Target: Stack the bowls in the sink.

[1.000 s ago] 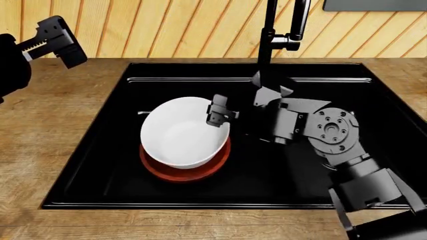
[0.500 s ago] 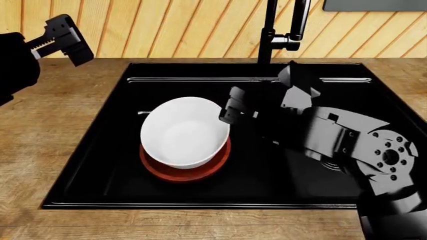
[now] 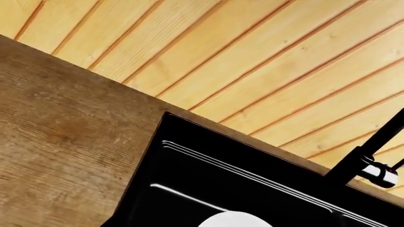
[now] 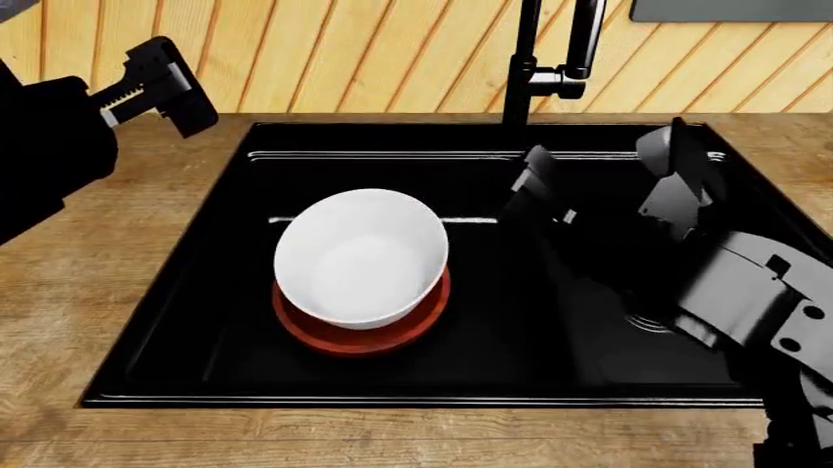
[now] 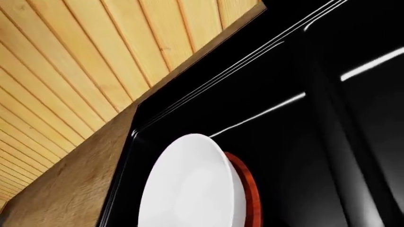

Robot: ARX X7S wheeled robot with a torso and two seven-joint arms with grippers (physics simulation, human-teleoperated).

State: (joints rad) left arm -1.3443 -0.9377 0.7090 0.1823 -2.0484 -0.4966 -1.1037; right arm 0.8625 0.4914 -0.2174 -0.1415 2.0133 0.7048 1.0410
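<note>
Wall [image 4: 326, 54]: pale slanted wood planks behind the counter, filling the head view from 10 to 2 o'clock; it also shows in both wrist views.
Countertop [image 4: 104, 292]: brown wood grain, framing the sink on all sides.
Sink [image 4: 170, 331]: glossy black and rectangular, filling the middle of the head view, with a round drain partly hidden behind the right arm at about 4 o'clock.
Right arm [image 4: 748, 292]: dark grey links reaching in from 5 o'clock over the sink's right half, covering much of that basin floor.
Left arm [image 4: 46, 146]: black bulk at 9 o'clock, above the countertop and outside the sink.
Faucet [image 4: 525, 68]: tall and black, at 12 o'clock on the sink's back edge, just behind the right gripper.
White bowl [image 4: 361, 255]: sits upright inside the reddish-brown bowl, left of the sink's centre, tilted slightly.
Reddish-brown bowl [image 4: 423, 317]: under the white bowl, only its rim showing from 3 to 8 o'clock.
Right gripper [image 4: 540, 190]: at 3 o'clock of the bowls, apart from them, nothing between its fingers; how wide it stands I cannot tell.
Left gripper [image 4: 163, 83]: at 10 o'clock, over the counter, well apart from the bowls, holding nothing; its opening cannot be judged.
</note>
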